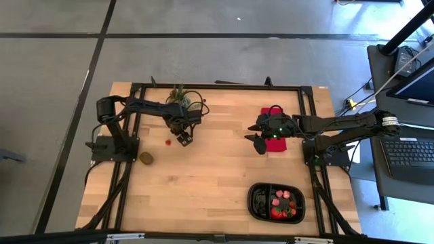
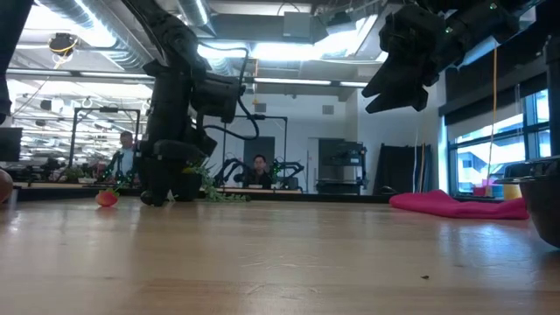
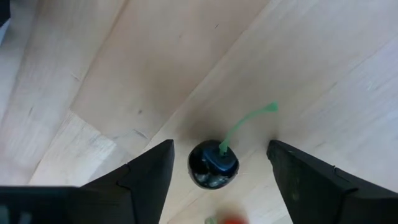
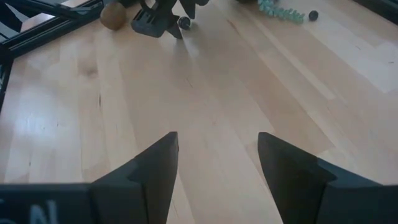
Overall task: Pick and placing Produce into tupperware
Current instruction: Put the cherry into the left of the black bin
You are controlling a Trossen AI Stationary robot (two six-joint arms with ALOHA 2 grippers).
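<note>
Left end effector [image 1: 184, 139] down low on left-centre of counter [image 1: 203, 183], just near of potted plant [image 1: 180, 96]. Fingers [image 3: 143, 180] spread, straddling a dark berry [image 3: 213, 165] with green stem; berry sitting on the wood between them, not touching either finger, so not gripped yet. Positioned that way to close on it, most likely. Released, nothing held.

Small red fruit piece [image 1: 167, 142] just left of that end effector, also seen at counter level [image 2: 107, 198]. Brown kiwi-like oval [image 1: 146, 158] further left and nearer, by left arm base. Both loose on counter, waiting for later picks.

Right end effector [image 1: 260, 144] raised well above counter on right side, at left edge of red cloth [image 1: 277, 145]. Fingers [image 4: 152, 165] apart, only bare wood showing between, grasping nothing. Parked clear, probably to leave room for left arm.

Black tray [image 1: 255, 203] at near right of counter, well apart from berry. Red fruit pieces [image 1: 283, 205] already in right compartment; left compartment too dark to tell. Task partly done: some produce loaded, at least three pieces loose on left.

Next, judging from pose: close on berry, lift, carry across to tray. Risk: berry round, could roll or squirt out under the pinch.
</note>
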